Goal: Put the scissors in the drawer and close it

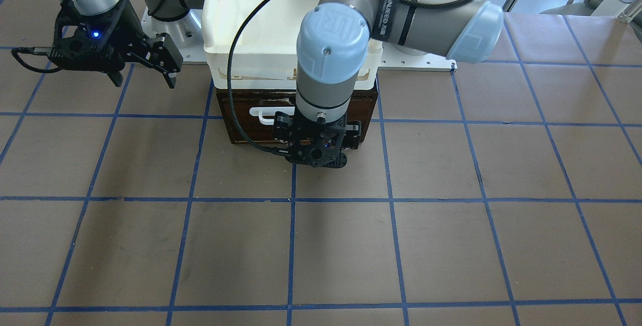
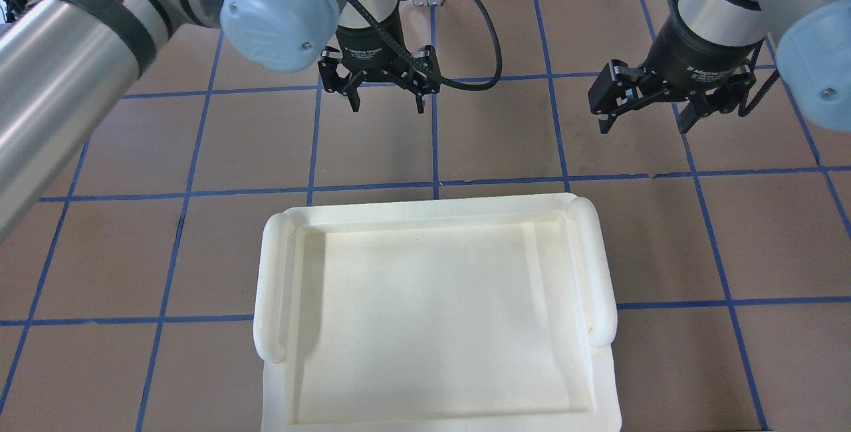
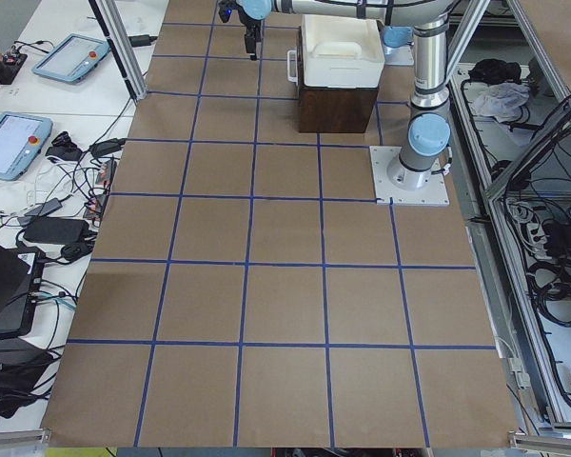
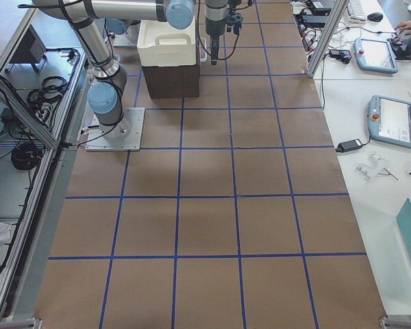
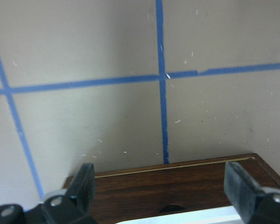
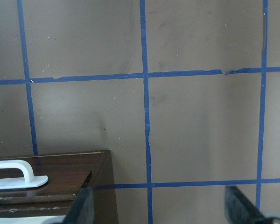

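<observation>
Fingers (image 2: 354,101) of the left gripper (image 2: 387,105) stand wide apart, holding nothing, over the front of the drawer (image 1: 241,128) by its white handle (image 1: 262,112). We see the right gripper (image 2: 643,125) also spread and empty, off to the side over the table (image 1: 451,246). Drawer looks pushed in under the white tray (image 2: 432,209); we cannot see the scissors.
</observation>
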### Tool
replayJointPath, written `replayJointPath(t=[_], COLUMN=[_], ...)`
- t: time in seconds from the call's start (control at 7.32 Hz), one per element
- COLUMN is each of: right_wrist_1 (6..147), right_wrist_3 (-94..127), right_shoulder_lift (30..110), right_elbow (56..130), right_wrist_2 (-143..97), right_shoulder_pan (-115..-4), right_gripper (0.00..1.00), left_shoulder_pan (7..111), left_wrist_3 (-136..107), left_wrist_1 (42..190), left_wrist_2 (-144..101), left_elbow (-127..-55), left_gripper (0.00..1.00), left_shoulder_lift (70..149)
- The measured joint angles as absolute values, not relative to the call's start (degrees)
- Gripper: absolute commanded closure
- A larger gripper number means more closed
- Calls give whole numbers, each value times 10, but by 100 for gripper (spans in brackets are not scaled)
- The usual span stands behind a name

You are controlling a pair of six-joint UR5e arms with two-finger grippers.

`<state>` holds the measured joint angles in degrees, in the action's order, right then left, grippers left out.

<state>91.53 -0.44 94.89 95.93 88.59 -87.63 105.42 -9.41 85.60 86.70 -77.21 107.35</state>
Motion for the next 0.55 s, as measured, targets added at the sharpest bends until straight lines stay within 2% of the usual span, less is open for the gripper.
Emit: replayJointPath(t=[0.27,0.55], right_wrist_1=[915,915], right_wrist_3=[-5,-4], right_shoulder_lift=[950,954], right_elbow=[959,959], right_wrist_2=[886,892], right_shoulder_pan=[-876,-876], right_gripper=[0,0], left_shoulder_pan=[1031,1013], left_wrist_3=[-91,-95], left_wrist_1=[836,814], left_wrist_2=[874,891], left_elbow=[-799,-874], left_gripper=[0,0], left_shoulder_lift=[1024,962])
